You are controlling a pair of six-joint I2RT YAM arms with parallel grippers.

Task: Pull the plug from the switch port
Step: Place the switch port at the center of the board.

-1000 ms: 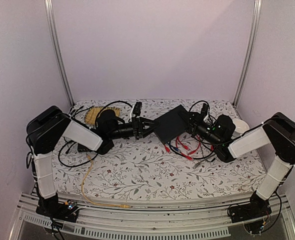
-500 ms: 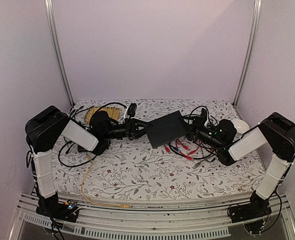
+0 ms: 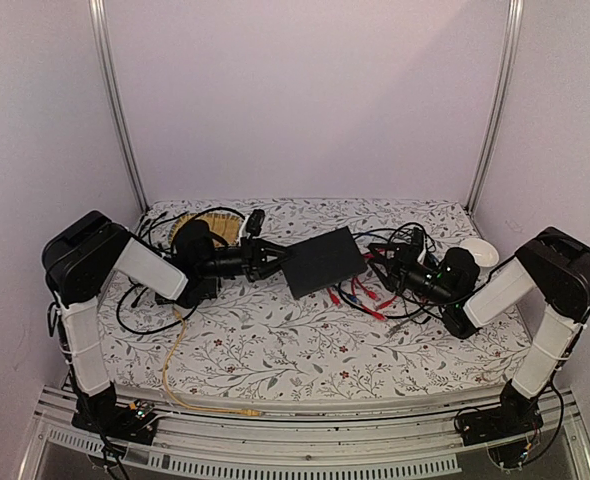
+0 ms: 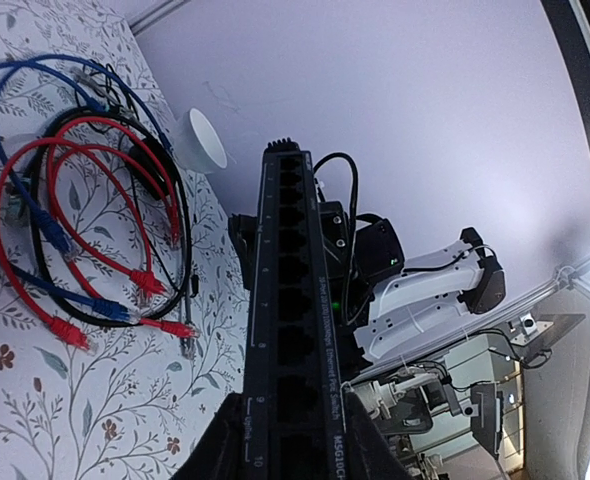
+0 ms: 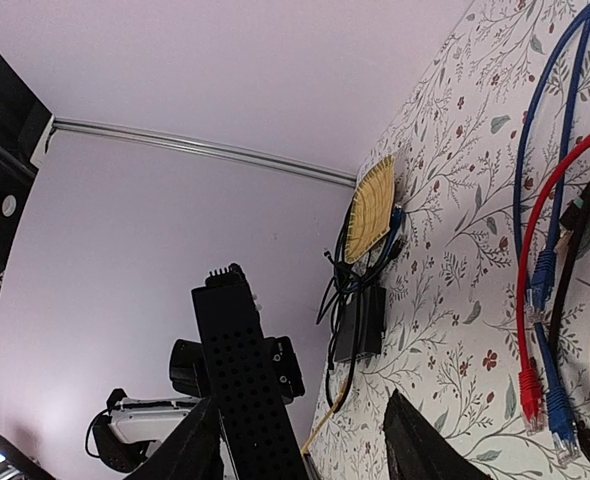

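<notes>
Far left of the top view there's a woven yellow mat (image 3: pixel 188 230) and a yellow cable (image 3: pixel 173 355) running toward the near edge, neither in play. The left fingers (image 3: pixel 271 264) are clamped on the left end of the switch (image 3: pixel 322 262), which is held mid-frame well above the floral surface (image 3: pixel 275 340). In the left wrist view the fingers pinch the box across its thin edge, and the port row (image 4: pixel 285 290) runs up the middle of the frame. Every switch port visible there looks empty, with no plug seated. One black cable (image 4: pixel 351 230) loops just right of that edge and goes behind the box, and I can't tell where it ends. The red patch cables (image 4: pixel 63 332) and blue patch cables (image 4: pixel 47 228) lie loose on the surface, just below and right of the switch in the top view, connectors free. The right fingers (image 3: pixel 395 268) sit just right of the switch, apart from it and spread wide. The right wrist view shows nothing between them, only the box's perforated side further off. The white cup (image 3: pixel 480 252) at far right isn't involved. My read is the plug looks already out, or else it sits somewhere the cameras don't cover. Still to do: check the nearest sockets, partly hidden by the left fingers at the bottom of the left wrist frame, then set the switch down and release it.
</notes>
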